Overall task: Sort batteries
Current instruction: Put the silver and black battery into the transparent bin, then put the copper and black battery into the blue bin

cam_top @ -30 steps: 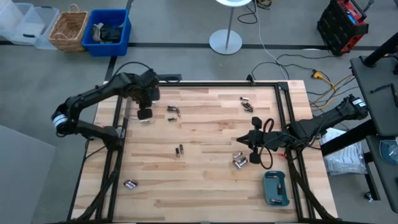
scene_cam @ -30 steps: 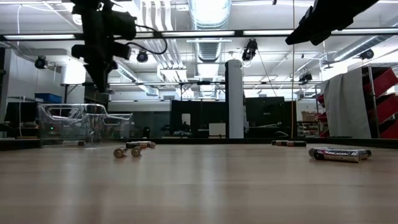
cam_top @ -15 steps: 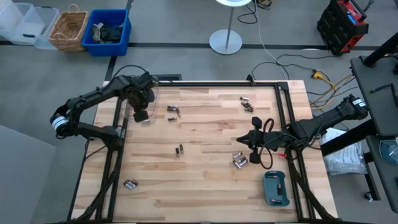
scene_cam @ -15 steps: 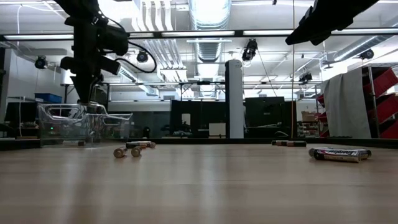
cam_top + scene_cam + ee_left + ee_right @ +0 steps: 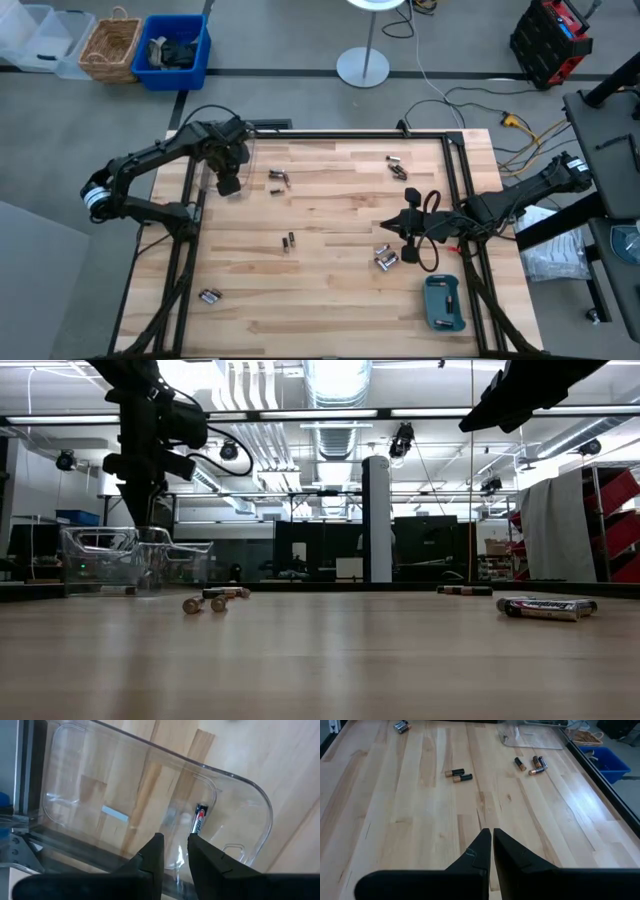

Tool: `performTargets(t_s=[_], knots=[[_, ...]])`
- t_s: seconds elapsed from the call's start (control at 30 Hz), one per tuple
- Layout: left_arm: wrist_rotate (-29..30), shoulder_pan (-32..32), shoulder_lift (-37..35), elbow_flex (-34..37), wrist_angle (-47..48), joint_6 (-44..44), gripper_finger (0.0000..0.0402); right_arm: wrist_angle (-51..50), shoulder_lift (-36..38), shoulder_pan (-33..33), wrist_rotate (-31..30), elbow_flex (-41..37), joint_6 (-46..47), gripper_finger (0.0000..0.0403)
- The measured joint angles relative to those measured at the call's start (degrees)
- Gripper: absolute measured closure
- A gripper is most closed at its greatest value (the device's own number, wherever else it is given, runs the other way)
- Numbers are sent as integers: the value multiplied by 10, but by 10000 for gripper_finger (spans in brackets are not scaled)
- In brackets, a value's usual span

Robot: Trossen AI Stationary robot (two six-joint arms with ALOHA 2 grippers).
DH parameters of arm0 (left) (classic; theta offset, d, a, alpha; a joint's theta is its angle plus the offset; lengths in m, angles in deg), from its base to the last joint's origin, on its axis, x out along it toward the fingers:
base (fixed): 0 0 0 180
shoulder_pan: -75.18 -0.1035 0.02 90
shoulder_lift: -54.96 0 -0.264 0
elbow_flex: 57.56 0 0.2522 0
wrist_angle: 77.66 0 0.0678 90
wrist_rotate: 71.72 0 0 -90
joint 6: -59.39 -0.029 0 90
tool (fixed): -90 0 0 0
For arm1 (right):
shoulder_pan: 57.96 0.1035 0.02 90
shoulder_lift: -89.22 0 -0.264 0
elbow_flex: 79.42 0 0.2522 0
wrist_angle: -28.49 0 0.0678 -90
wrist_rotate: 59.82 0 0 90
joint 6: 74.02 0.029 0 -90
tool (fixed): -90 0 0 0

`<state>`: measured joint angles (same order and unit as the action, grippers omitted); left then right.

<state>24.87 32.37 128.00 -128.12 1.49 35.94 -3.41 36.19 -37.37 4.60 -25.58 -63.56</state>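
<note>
Left tool (image 5: 229, 184) hangs over the clear plastic box (image 5: 228, 168), which stands at the far left corner of the desk (image 5: 330, 290). In the left wrist view its fingers (image 5: 152, 855) are close together with a narrow gap between them and nothing held, pointing down into the box. One battery (image 5: 199, 819), dark with a red band, lies on the box floor just beyond the fingertips. The low view shows the same tool (image 5: 143, 510) with its tip dipping just inside the box rim (image 5: 130, 532).

Taking the clear plastic box as the landmark: a small cluster of batteries (image 5: 279, 178) lies on the desk just beside it, toward the desk's middle. A pair of batteries (image 5: 289, 241) lies farther off, nearer the middle of the desk. Two more batteries (image 5: 209, 296) lie well apart from the box, near the front left corner. Another group (image 5: 397, 165) sits along the far edge, well to the box's right, and a further bunch (image 5: 384, 258) lies diagonally across the desk from it.

Right tool (image 5: 390, 226) waits beside that last bunch, its fingers (image 5: 480, 851) pressed shut and empty. A teal tray (image 5: 444, 303) sits at the front right corner, as far from the box as the desk allows.
</note>
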Motion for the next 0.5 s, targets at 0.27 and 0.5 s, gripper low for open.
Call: performTargets(t_s=[0.27,0.5], knots=[[0,0,0,0,-27,10,334,0,0,0,0,0,0,390],[0,7,-3,-5,-71,77,334,1,0,0,0,0,4,390]])
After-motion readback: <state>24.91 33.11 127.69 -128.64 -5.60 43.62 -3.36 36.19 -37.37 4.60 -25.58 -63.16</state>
